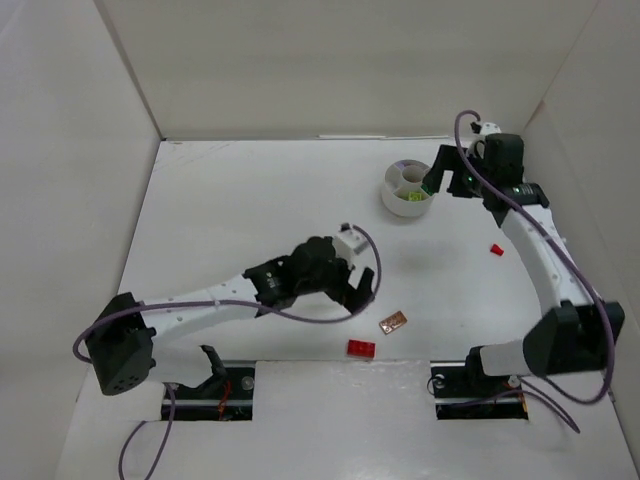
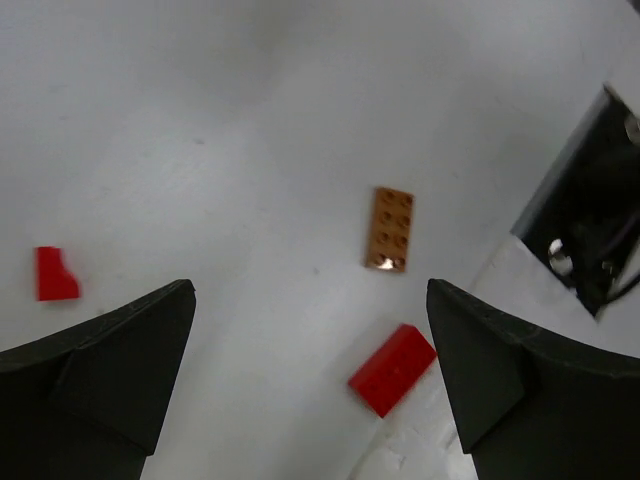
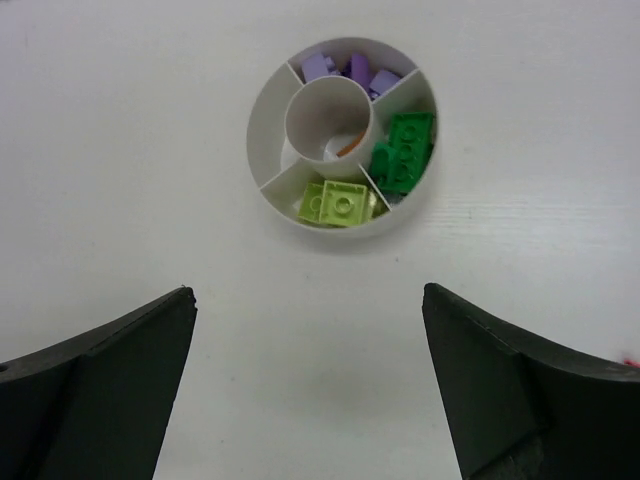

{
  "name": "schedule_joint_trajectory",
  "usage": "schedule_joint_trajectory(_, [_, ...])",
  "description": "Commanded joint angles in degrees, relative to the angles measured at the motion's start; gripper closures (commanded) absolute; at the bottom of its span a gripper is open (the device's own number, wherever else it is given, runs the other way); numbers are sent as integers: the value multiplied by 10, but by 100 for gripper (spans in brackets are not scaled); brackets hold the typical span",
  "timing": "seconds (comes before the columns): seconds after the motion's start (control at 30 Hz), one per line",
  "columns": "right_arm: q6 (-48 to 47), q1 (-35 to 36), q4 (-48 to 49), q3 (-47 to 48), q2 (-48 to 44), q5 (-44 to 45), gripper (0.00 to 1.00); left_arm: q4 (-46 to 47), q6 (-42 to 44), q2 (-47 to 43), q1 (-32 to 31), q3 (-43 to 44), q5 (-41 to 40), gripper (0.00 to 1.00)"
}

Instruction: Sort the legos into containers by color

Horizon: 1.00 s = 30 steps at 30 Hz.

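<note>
Wide-open left gripper (image 2: 310, 290) over the white table (image 2: 250, 120); right gripper (image 3: 308, 295), open and empty, above the round white divided plastic dish (image 3: 253, 130).
Best, I judge, to centre the jaws on the flat orange-brown studded plastic plate (image 2: 389, 229), clear of the red plastic brick (image 2: 392, 369) near it. The dish keeps lilac bricks (image 3: 350, 70), green bricks (image 3: 405, 150) and lime bricks (image 3: 338, 203) in separate wedges. No legible writing.

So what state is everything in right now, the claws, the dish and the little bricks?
dish, upright; purple, green and lime wedges filled, one wedge bare.
orange-brown plate, unsorted, lying flat.
red brick, unsorted, lying loose.
small red piece, unsorted, lying loose.
left gripper, open, empty.
right gripper, open, empty.
</note>
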Motion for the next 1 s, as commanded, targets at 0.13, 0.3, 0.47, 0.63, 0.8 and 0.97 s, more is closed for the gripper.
schedule_joint_trajectory(0.13, [66, -4, -107, -147, -289, 141, 0, 21, 76, 48, -140, -7, -92, 0])
schedule_joint_trajectory(0.3, [71, -4, -166, -205, -425, 129, 0, 16, 76, 114, -224, 21, -181, 2])
schedule_joint_trajectory(0.47, [71, -9, -201, -210, -494, 102, 0, 43, 76, 180, -239, 62, -197, 3])
schedule_joint_trajectory(0.63, [76, -9, -212, -210, -501, 96, 0, 56, 89, 250, -239, 95, -191, 3])
schedule_joint_trajectory(0.8, [76, -9, -212, -210, -501, 96, 0, 42, 89, 296, -245, 121, -204, 7])
schedule_joint_trajectory(0.97, [76, -9, -218, -210, -501, 101, 0, 48, 89, 315, -257, 121, -225, 19])
